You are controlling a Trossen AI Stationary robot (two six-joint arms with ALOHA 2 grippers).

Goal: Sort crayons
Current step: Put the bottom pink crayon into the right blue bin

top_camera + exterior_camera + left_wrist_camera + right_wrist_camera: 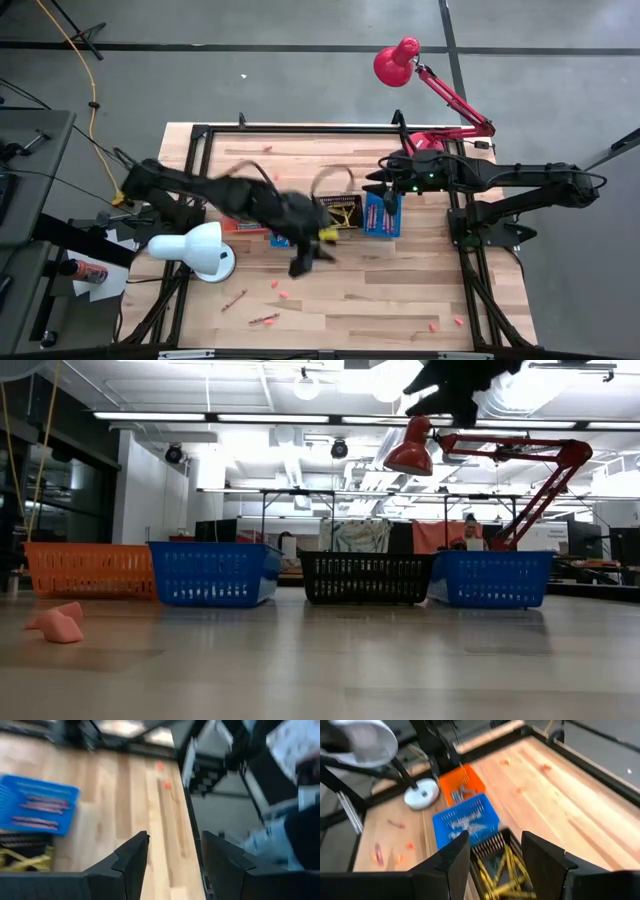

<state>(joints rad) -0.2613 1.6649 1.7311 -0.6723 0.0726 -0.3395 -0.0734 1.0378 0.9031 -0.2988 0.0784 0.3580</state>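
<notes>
You're seeing the left gripper (172, 857) hanging wide and empty near the pale wooden table (380, 300) front edge, the right gripper (492, 857) gaping over the black mesh basket (502, 857).

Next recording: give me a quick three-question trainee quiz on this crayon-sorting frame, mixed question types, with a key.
1. True or false: the left gripper holds a crayon between its fingers.
2. Multiple choice: what colour are the crayons lying in the black basket seen in the right wrist view? A) yellow B) blue C) pink
3. Short answer: where do loose crayons lie on the table in the high view?

Key:
1. False. Its fingers are open with nothing between them, above bare wood.
2. A.
3. Scattered along the table's near edge, below the row of baskets, with the white lamp at the left.
</notes>
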